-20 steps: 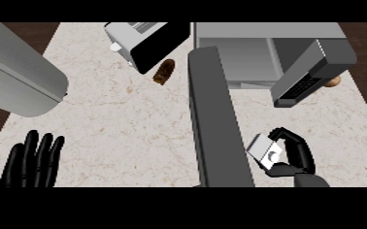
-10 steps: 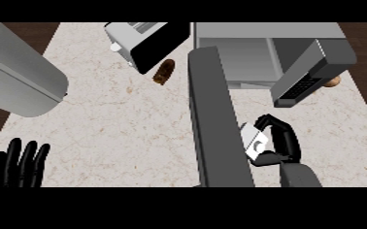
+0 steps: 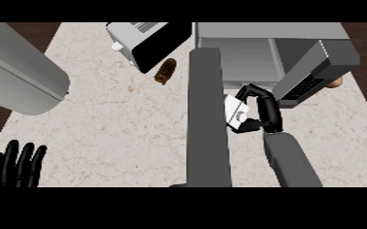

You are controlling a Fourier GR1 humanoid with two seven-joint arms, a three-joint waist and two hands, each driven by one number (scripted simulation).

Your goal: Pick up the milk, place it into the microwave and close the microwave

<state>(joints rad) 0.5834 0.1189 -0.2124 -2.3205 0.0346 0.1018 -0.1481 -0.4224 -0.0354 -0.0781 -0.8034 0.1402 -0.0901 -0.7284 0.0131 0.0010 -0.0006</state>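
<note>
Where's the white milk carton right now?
In the head view, right of centre: the white milk carton is held in the right hand, just right of the open grey microwave door, before the microwave's opening.

light: bright, even | shadows: faint on counter (image 3: 129, 121) | glare: none | blur: none

Kitchen, marble counter (image 3: 122, 121), microwave (image 3: 272, 53), toaster (image 3: 147, 43)

1. Right hand (image 3: 262, 110) curled round milk (image 3: 236, 112), just beside open microwave door (image 3: 208, 121).
2. Microwave (image 3: 247, 53) cavity open.
3. Left hand (image 3: 22, 164) fingers straight, lower left edge.
4. Toaster (image 3: 147, 41) on counter (image 3: 122, 121).
</note>
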